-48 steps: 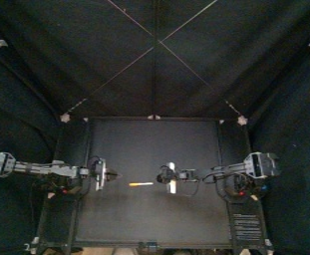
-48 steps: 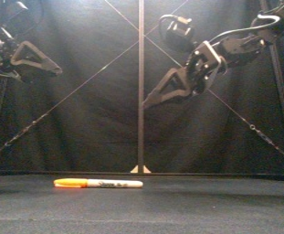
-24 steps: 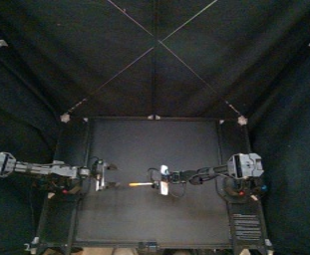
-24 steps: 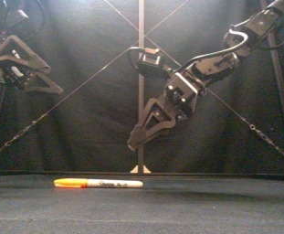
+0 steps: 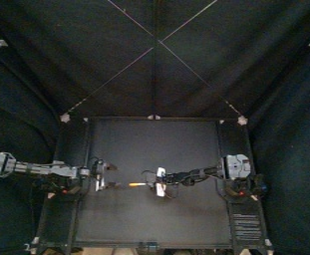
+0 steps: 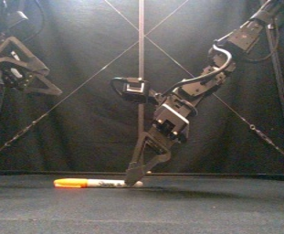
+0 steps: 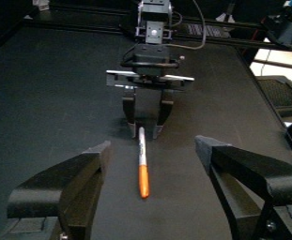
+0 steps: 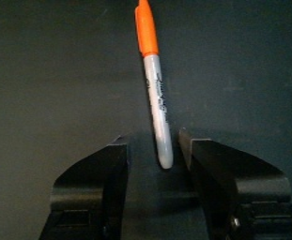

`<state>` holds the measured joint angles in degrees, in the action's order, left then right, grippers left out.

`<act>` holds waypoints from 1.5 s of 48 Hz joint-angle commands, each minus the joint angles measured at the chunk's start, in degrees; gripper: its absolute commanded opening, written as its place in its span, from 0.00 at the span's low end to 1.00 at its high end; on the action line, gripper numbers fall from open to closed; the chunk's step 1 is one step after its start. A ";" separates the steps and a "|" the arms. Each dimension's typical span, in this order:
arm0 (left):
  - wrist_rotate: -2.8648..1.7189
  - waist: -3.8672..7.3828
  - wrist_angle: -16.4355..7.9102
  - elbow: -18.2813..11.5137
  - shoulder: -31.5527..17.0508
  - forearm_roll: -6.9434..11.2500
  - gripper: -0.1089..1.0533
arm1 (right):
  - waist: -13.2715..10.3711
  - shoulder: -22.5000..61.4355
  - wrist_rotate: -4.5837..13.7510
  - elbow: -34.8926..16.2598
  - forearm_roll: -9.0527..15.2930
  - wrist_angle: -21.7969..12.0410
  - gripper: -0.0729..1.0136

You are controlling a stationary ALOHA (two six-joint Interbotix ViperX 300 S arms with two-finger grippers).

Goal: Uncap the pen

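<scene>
Lowered since half a second ago, the right gripper (image 6: 134, 175) straddles the grey end of the pen (image 6: 98, 183) with its jaws parted, not yet closed. The pen lies flat on the table (image 6: 217, 199). The left gripper (image 5: 104, 177) hovers wide open near the orange cap (image 6: 68, 183), which is on, so every step of the task remains.

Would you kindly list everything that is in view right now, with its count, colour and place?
marker pen: one, pale grey barrel with its orange cap on, lying flat near the table's middle, cap toward the left arm.
table: one, black, under the pen.
back curtain: one, black, behind the table.
right hand: one, black, open, down at the table, jaws either side of the pen's barrel end.
left hand: one, black, open wide, held above the table beyond the cap end.
</scene>
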<state>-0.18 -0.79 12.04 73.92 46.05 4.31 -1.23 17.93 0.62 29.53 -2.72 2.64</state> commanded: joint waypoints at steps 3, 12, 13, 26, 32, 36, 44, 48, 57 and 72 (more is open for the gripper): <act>-0.09 -0.09 0.35 -0.70 -0.18 0.18 0.97 | -0.35 -1.14 0.00 -0.88 -0.26 -0.18 0.74; -0.09 -0.09 0.62 -0.97 -0.18 0.35 0.97 | -0.44 -1.23 -0.09 -0.70 -1.05 -0.26 0.58; -0.09 -0.09 0.70 -0.97 -0.18 0.44 0.97 | -0.44 -1.32 0.00 -0.70 -1.05 -0.35 0.56; 0.18 0.62 2.72 -1.76 -0.18 3.16 0.97 | -0.44 -6.68 -0.18 0.18 -0.53 -1.05 0.54; -0.09 1.14 4.48 -1.85 -0.18 3.78 0.97 | -0.79 -10.81 -0.18 0.18 0.26 -0.97 0.54; 0.00 1.23 4.92 -1.85 -0.26 4.57 0.97 | -1.05 -13.45 -0.18 0.18 1.14 -0.62 0.54; -0.09 1.23 5.19 -1.85 -1.05 4.66 0.97 | -2.29 -17.23 -0.26 0.09 2.72 1.14 0.54; -0.18 1.14 5.36 -2.29 -2.11 5.10 0.97 | -2.90 -18.19 -0.26 0.09 3.34 2.37 0.54; 0.09 0.88 5.63 -5.27 -7.82 5.62 0.97 | -3.52 -18.72 -0.44 0.26 3.96 5.27 0.54; 0.09 2.81 6.15 -7.47 -11.69 5.36 0.96 | -3.34 -18.98 -0.35 0.62 4.39 5.36 0.54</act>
<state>0.09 1.14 17.31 67.85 34.45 9.76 -4.57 1.49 0.26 30.76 1.67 7.38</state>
